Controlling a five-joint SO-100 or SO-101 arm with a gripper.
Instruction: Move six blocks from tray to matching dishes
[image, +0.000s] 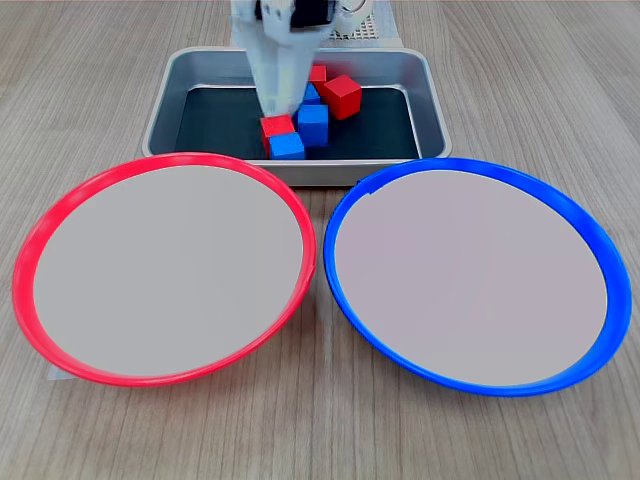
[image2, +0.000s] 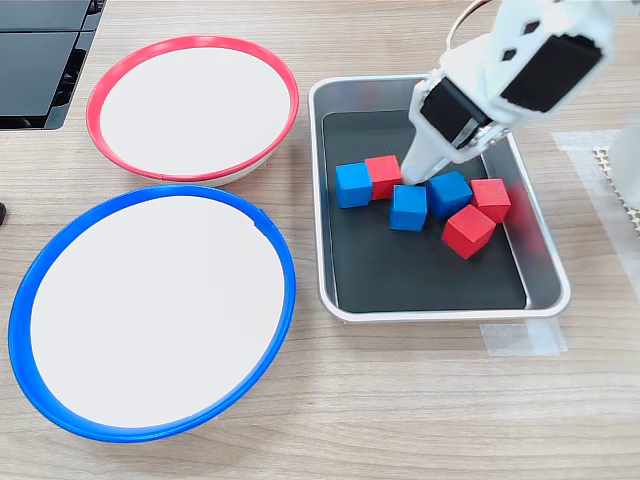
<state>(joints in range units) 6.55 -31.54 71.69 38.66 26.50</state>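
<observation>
The white gripper (image2: 412, 172) is seen lowered into the tray (image2: 335, 300), its tip down among the blocks; whether the jaws are open or closed cannot be told, and nothing is visibly gripped. In the second exterior view, the tip is just beside a red block (image2: 382, 176), which touches a blue block (image2: 353, 185) toward the tray's wall nearest the dishes. Just beside the tip on the other side are a second blue block (image2: 408, 207) and a third blue block (image2: 450, 194). Further toward the tray's far wall from the dishes, two more red blocks (image2: 468, 231) and (image2: 491, 199) are found, one tilted. All six blocks lie on the tray's black floor. The red-rimmed dish (image2: 190, 42) and the blue-rimmed dish (image2: 150, 428) are set on the wooden tabletop (image2: 400, 400) beside the tray, and no blocks are held in them. In the first exterior view, the tray (image: 160, 110) sits behind both dishes.
</observation>
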